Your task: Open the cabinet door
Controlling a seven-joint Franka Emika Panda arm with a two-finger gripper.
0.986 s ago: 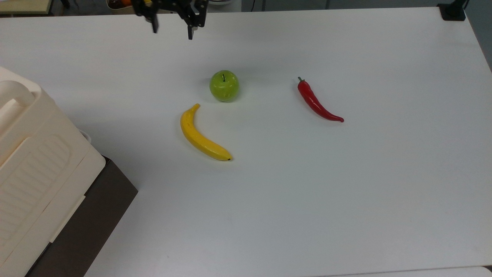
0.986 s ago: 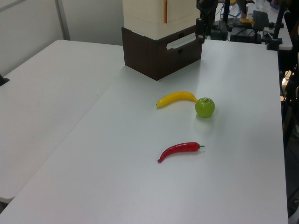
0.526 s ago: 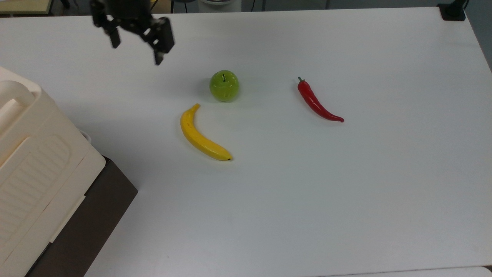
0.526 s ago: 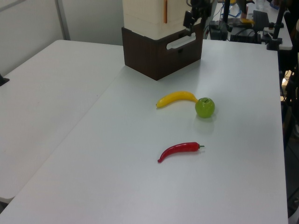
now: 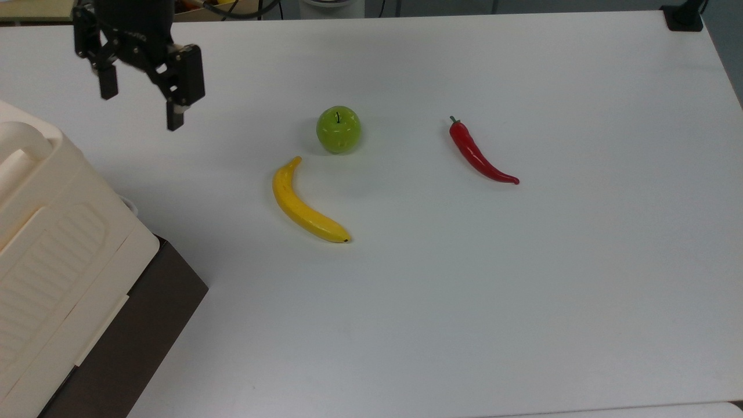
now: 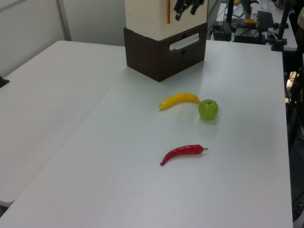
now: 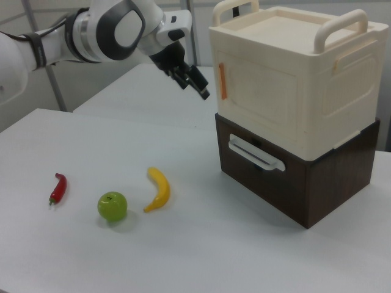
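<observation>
While the arm [image 7: 91, 30] is reaching in from the right view's left, I am seeing the gripper [image 5: 139, 107] hanging above the surface [image 5: 522, 290] with both fingers spread wide and nothing between them. In the top view it is sitting near the upper left corner, well apart from the fruit. In the right view the gripper [image 7: 197, 80] is pointing down and toward the cabinet [image 7: 293, 104], close beside the face with the orange strip [image 7: 223, 81] but not touching it as far as I can tell. In the left view the gripper [image 6: 186, 5] is showing dark against the cabinet [image 6: 152, 14] at the top edge.

The cabinet is standing at the top view's left edge, cream upper box resting on a dark brown base [image 7: 293, 183]. The door [image 7: 259, 101] is the cream face toward the gripper in the right view, and it is lying flush and closed. Below it the brown base is carrying a pale handle [image 7: 256, 152]. Two looped handles [image 7: 342, 27] are rising from the lid.

On the surface, the apple [image 5: 338, 129] is lying just beside the banana's [image 5: 305, 203] stem end without touching it. The chilli [image 5: 479, 154] is lying well apart from both, toward the top view's right.
</observation>
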